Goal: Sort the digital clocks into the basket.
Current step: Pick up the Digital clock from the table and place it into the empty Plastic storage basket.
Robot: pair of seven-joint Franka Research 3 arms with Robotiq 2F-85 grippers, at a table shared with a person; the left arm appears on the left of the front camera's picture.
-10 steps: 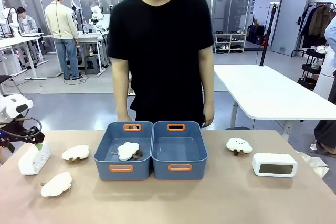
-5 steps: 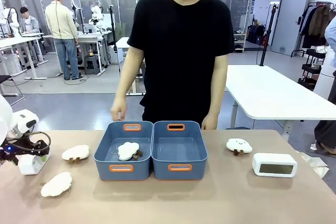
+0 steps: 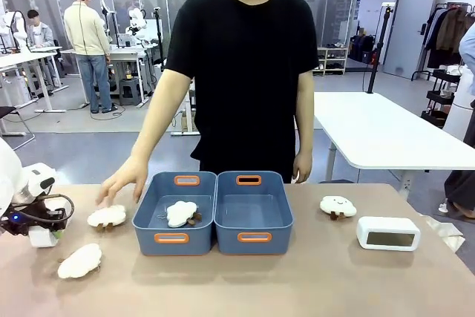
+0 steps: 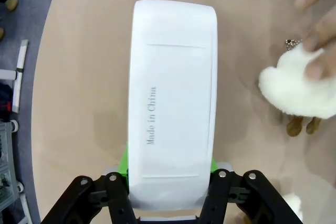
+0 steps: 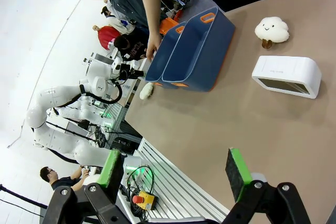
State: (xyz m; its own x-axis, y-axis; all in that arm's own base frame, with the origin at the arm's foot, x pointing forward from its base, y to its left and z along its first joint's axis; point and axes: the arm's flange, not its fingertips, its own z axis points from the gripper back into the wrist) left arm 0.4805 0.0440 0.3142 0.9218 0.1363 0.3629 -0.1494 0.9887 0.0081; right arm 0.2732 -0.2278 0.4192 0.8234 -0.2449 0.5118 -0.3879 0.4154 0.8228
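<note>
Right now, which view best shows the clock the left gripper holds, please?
Left wrist view: the digital clock sits close, clamped in the left gripper. The front view gives a small white corner; the right wrist view is too distant.

Left claw [image 4: 168, 169] clamped the clock [image 4: 173, 93]; person's hand [image 3: 122, 181] apparently touches a toy [image 3: 106, 216].

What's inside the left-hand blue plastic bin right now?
One fluffy white cloud-shaped toy lies on the floor of the blue rectangular plastic bin. The floor strip just behind its near wall is hidden.
</note>
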